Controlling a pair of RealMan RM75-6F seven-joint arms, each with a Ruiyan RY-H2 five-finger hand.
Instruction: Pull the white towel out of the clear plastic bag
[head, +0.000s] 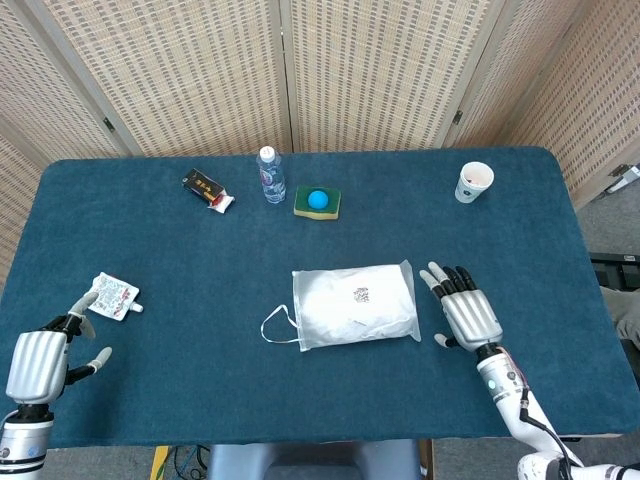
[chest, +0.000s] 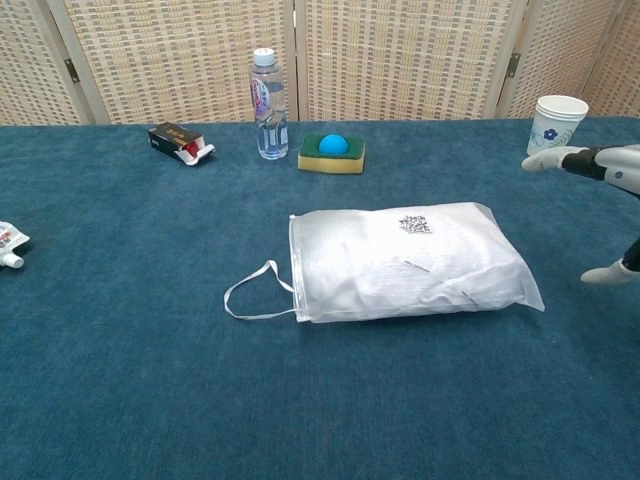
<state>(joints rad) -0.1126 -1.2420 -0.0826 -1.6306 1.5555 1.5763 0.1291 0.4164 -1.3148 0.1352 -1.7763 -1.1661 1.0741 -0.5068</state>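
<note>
clear plastic bag (head: 355, 305) holding white towel (head: 345, 312) lies mid-bench | right hand (head: 468, 315) just beside it, fingers spread | left hand (head: 38, 362) at near-left edge, holding nothing

Looks like a staged robot-testing space, a lab or demo room rather than a home. Closed off behind by tall folding screens of woven beige rattan in pale frames (head: 380, 70). Centred on a wide table covered in dark teal felt-like cloth (head: 200, 260), with unrelated props spread well apart: a small clear plastic water bottle with a white cap (head: 270, 176), a yellow-green sponge carrying a blue ball (head: 318, 201), a white paper cup (head: 474, 182), a small dark carton (head: 207, 188).
</note>
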